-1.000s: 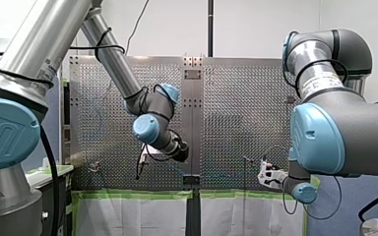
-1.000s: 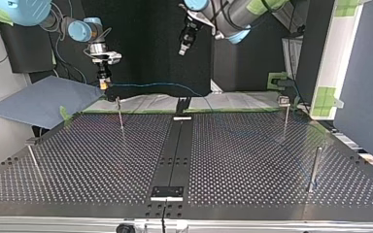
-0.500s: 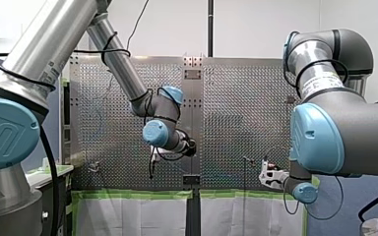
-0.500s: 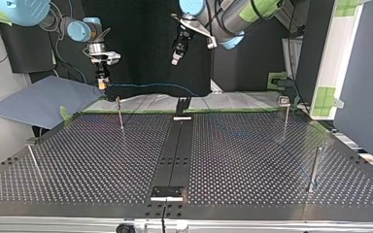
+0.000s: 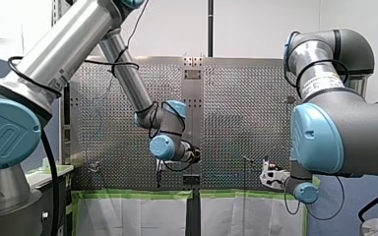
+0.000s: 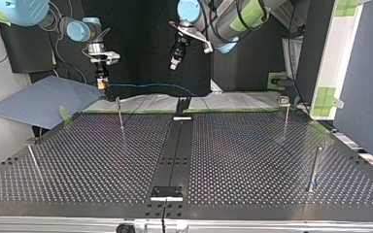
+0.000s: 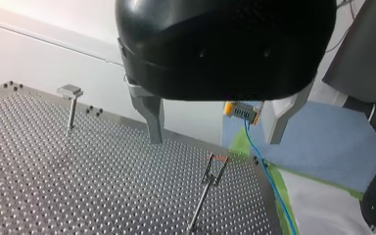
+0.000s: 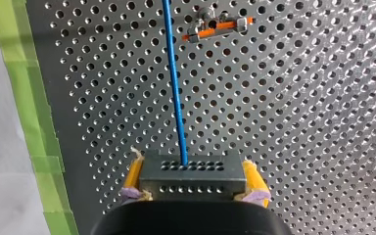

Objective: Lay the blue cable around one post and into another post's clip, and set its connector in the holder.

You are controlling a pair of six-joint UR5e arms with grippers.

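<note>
In the right wrist view my right gripper (image 8: 191,183) is shut on a grey connector block (image 8: 191,174), a yellow pad on either side. The blue cable (image 8: 174,78) runs straight out of the block, past an orange-clipped post (image 8: 218,28). At the top view's far left edge of the table, my right gripper (image 6: 101,83) hangs just behind that thin post (image 6: 120,114), and the cable (image 6: 160,85) trails off to the right. My left gripper (image 6: 174,61) hovers open and empty above the cable. From the left wrist, its metal fingers (image 7: 149,115) frame the connector (image 7: 244,110) further off.
Other posts stand on the perforated table: one with a flat head (image 6: 285,114), a thicker one (image 6: 314,167) and a thin one (image 6: 33,158). A black centre strip carries a small plate (image 6: 166,192) near the front. A blue sheet (image 6: 39,99) lies beyond the table's corner.
My left arm has swung towards the right gripper, leftwards in the top view, its gripper staying open. My right gripper has held still with the connector.
</note>
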